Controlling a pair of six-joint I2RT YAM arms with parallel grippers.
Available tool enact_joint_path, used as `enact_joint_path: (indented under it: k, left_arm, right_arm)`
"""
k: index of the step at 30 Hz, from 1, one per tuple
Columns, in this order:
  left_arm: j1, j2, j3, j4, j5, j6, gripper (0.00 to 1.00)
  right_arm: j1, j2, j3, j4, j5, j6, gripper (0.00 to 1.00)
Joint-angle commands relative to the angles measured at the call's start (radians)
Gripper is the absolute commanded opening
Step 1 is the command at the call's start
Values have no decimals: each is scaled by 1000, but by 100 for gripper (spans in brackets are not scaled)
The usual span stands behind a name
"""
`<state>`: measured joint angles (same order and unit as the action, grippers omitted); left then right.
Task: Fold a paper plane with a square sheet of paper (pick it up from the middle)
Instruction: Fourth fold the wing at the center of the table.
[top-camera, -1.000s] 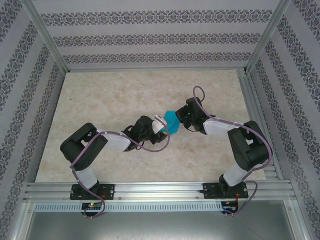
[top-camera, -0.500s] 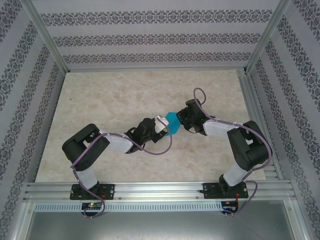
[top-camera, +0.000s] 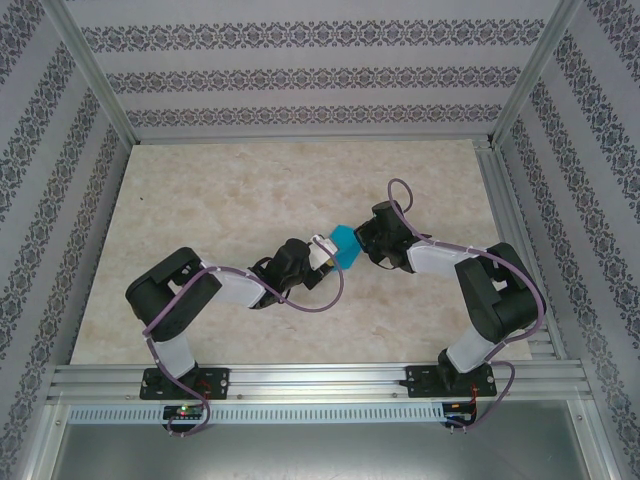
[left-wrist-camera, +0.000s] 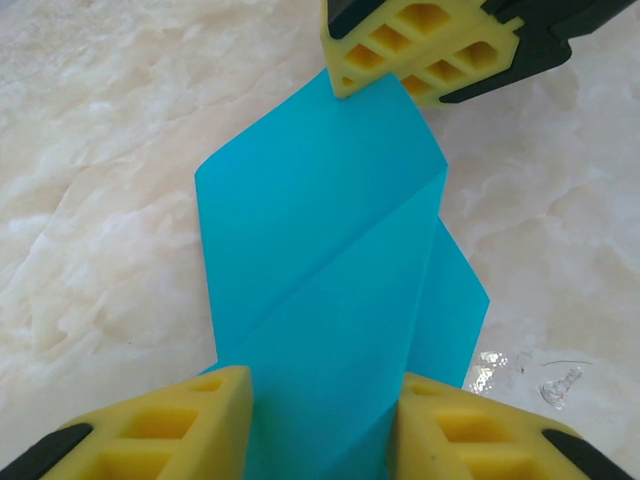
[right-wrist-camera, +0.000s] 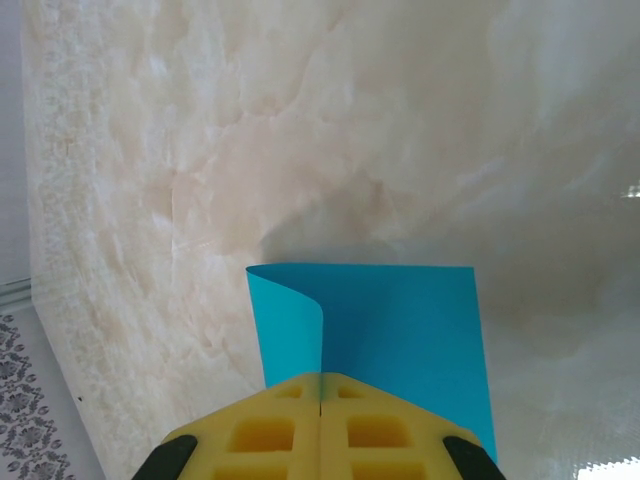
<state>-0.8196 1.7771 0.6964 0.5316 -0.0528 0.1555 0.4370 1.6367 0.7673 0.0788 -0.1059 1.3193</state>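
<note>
The square sheet of paper (top-camera: 346, 244) is teal-blue and partly folded, and it hangs just above the table between my two grippers. My right gripper (top-camera: 363, 240) is shut on its far corner. In the right wrist view the yellow fingertips (right-wrist-camera: 290, 425) meet, and the sheet (right-wrist-camera: 405, 330) comes out of the seam with one edge curled over. In the left wrist view the folded sheet (left-wrist-camera: 320, 250) runs down into my left gripper (left-wrist-camera: 325, 390). Its jaws stand apart, one pad on each side of the paper's width. The right gripper (left-wrist-camera: 425, 50) pinches the sheet's top corner there.
The marble-patterned table (top-camera: 230, 190) stretches bare to the left and back. Aluminium frame rails (top-camera: 300, 378) line the near edge, and patterned walls close in the other sides. Both forearms and their purple cables crowd the table's centre.
My left gripper has barely moved at the sheet, and its jaws have narrowed around it. The right gripper and the paper have shifted slightly toward the front.
</note>
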Motion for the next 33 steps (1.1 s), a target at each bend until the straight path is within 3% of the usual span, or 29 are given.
enact_joint_path:
  k: [1,9,16,23,27,33]
  left_arm:
    - [-12,22,7,9,28,-26,36]
    - [-12,35,25,-12,33,-58,27]
    - [-10,61,27,-7,79,-111,20]
    - [-2,79,25,-7,110,-194,16]
    - [18,74,32,-39,154,-274,14]
    - [49,69,48,-78,211,-376,11]
  right_arm:
    - [6,-20,-14,14,-3,17,0]
    - [3,-20,-19,17,-13,11,2]
    - [-7,-36,-28,27,-41,-40,18]
    - [-50,-69,-92,142,-151,-141,38]
    - [-82,-80,-153,248,-251,-202,42]
    - [-92,-112,-194,289,-307,-300,45]
